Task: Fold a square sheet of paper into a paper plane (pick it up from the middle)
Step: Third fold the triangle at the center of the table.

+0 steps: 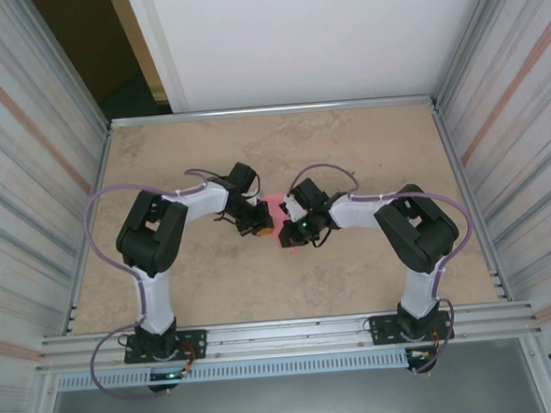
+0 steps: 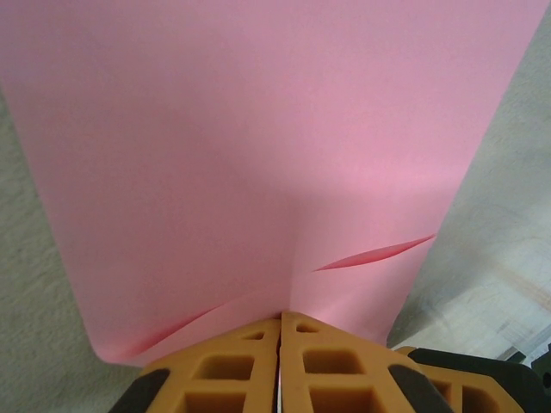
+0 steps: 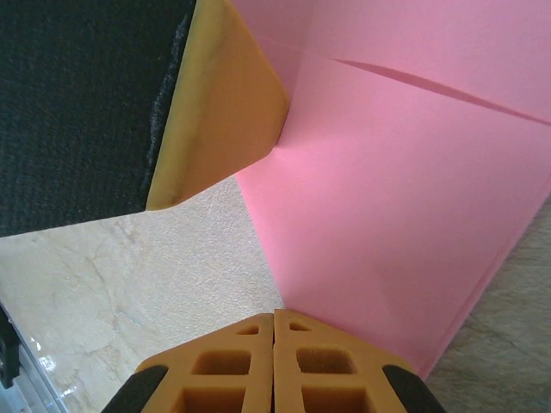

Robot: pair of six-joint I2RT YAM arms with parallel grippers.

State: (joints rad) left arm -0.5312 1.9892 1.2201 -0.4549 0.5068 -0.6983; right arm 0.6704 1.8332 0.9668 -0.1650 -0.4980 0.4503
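The square sheet of paper (image 1: 274, 209) is pink and held above the middle of the table between both arms. My left gripper (image 1: 257, 224) is shut on it. In the left wrist view the paper (image 2: 258, 146) rises from the closed tips of that gripper (image 2: 281, 315) with a centre crease and two loose folded flaps. My right gripper (image 1: 287, 234) is shut on a lower edge of the paper (image 3: 405, 189), its tips (image 3: 274, 313) pressed together. The left gripper's orange finger (image 3: 225, 112) pinches the crease in the right wrist view. I cannot make out the shape of a paper plane.
The beige marbled table (image 1: 347, 155) lies below the paper. Corrugated metal walls (image 1: 31, 184) stand on the left and right, and a white panel (image 1: 312, 36) at the back. The arm bases (image 1: 158, 343) sit on the rail at the near edge.
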